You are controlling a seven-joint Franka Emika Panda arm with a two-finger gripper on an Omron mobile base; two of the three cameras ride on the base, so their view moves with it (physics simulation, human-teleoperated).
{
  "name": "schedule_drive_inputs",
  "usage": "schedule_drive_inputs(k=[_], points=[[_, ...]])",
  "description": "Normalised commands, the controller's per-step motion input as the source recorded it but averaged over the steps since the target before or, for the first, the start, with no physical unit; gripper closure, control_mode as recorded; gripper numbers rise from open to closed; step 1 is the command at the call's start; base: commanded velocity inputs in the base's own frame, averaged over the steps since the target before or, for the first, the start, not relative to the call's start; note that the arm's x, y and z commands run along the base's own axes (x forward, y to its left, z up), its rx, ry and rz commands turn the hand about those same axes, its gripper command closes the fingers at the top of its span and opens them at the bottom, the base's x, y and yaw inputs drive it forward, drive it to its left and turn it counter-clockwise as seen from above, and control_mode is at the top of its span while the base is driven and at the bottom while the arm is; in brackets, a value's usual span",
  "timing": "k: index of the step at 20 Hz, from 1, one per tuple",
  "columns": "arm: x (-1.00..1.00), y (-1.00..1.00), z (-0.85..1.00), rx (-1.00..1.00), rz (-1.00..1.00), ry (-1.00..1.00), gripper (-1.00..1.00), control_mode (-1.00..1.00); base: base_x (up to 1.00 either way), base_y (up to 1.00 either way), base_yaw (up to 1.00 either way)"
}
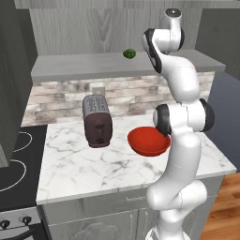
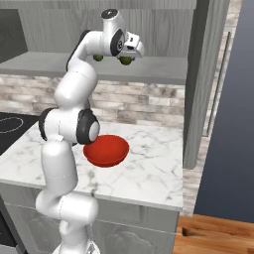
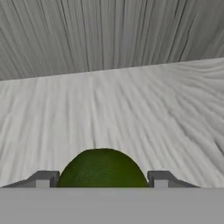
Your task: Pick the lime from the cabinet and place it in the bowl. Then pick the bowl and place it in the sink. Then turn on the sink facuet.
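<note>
At the far left of the left base view is a black stovetop (image 1: pixel 14 159), level with the white marble tabletop (image 1: pixel 93 168). A dark toaster (image 1: pixel 97 121) stands on the tabletop near the stone backsplash. To its right, apart from it, the red bowl (image 1: pixel 149 140) sits on the marble, partly behind the arm's lower joint. It also shows in the right base view (image 2: pixel 106 150), and nothing is in it.

Above, the cabinet (image 1: pixel 84 65) has a long grey shelf board. A ridged green fruit (image 1: pixel 129 54) lies on the shelf just left of the arm's upper links. In the right base view, the same fruit (image 2: pixel 98 57) peeks out beside the wrist, with the lime (image 2: pixel 126 60) a little to its right, under the hand.

In the hand view, the lime (image 3: pixel 103 167) rests on the shelf, well in front of the cabinet's back wall. It sits squarely between the two tips of the gripper (image 3: pixel 101 181). The fingertips (image 3: pixel 43 179) stand right at the lime's sides, but I cannot tell whether they press on it or still leave a sliver of space.

At the right of the right base view is a tall dark door panel (image 2: pixel 198 84).
</note>
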Motion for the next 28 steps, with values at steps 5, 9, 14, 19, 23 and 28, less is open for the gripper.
schedule_drive_inputs(k=[5, 9, 14, 19, 23, 28], points=[[-0.91, 0.0, -0.26, 0.0, 0.0, -0.02, 1.0, -1.0, 0.0, 0.0, 0.0], [-1.0, 0.0, -0.3, 0.0, 0.0, -0.1, 1.0, -1.0, 0.0, 0.0, 0.0], [-1.0, 0.0, -0.14, 0.0, 0.0, -0.17, 1.0, -1.0, 0.0, 0.0, 0.0], [-1.0, 0.0, -0.19, 0.0, 0.0, -0.19, 1.0, -1.0, 0.0, 0.0, 0.0], [-1.0, 0.05, -0.26, -0.01, 0.0, -0.17, 1.0, -1.0, 0.0, 0.0, 0.0], [-0.72, 0.1, -0.13, -0.03, 0.0, -0.14, 1.0, -1.0, 0.0, 0.0, 0.0]])
